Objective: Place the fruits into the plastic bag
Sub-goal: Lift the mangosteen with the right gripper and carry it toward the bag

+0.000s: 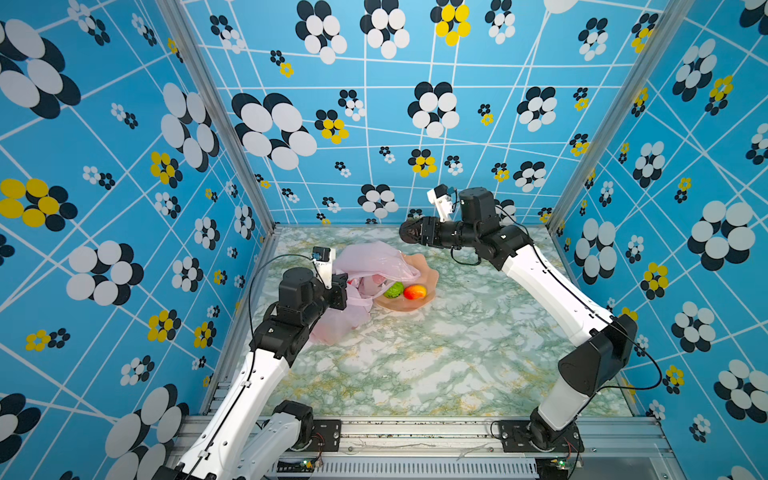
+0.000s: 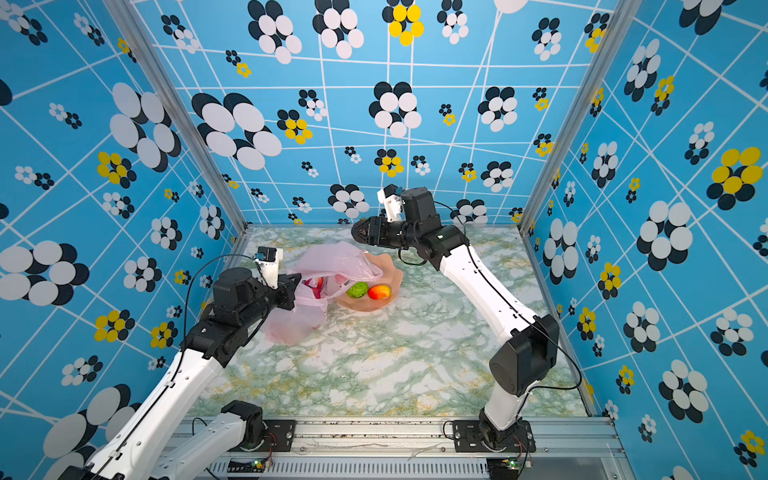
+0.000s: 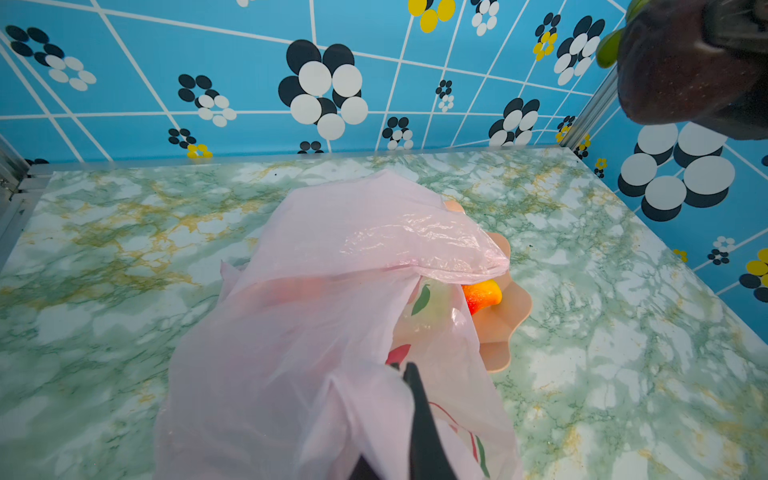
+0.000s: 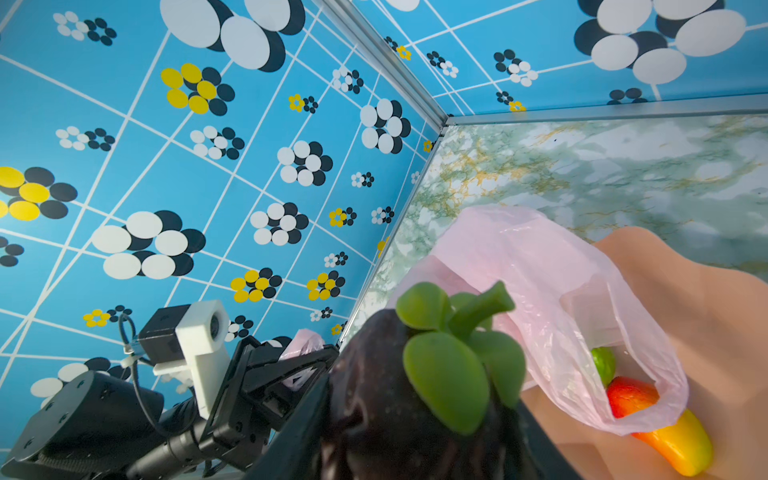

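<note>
Left gripper (image 3: 405, 370) is pinched shut on the translucent pale-pink plastic bag (image 1: 374, 257), with red fruit (image 2: 318, 284) already inside. Right gripper (image 1: 419, 233) clasps a dark purple, green-leafed toy fruit (image 4: 374, 399), the bag below its jaws. A bumpy green fruit (image 1: 394, 289) and a yellow-red mango-like fruit (image 1: 414, 292) are left in the peach scalloped bowl (image 1: 432, 274).

Plastic bag (image 1: 365, 257): 1. Scalloped bowl (image 1: 429, 272): 1. Fruits in plain sight: 3.
- dark purple fruit (image 4: 374, 395): 1
- bumpy green fruit (image 1: 394, 290): 1
- yellow-orange-red fruit (image 1: 414, 292): 1

Red patches (image 2: 318, 285) in bag: count unclear.
Arms: 2, left arm (image 1: 249, 386) and right arm (image 1: 544, 286).

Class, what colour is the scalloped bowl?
Peach-pink; the bowl shows best in the right wrist view.
</note>
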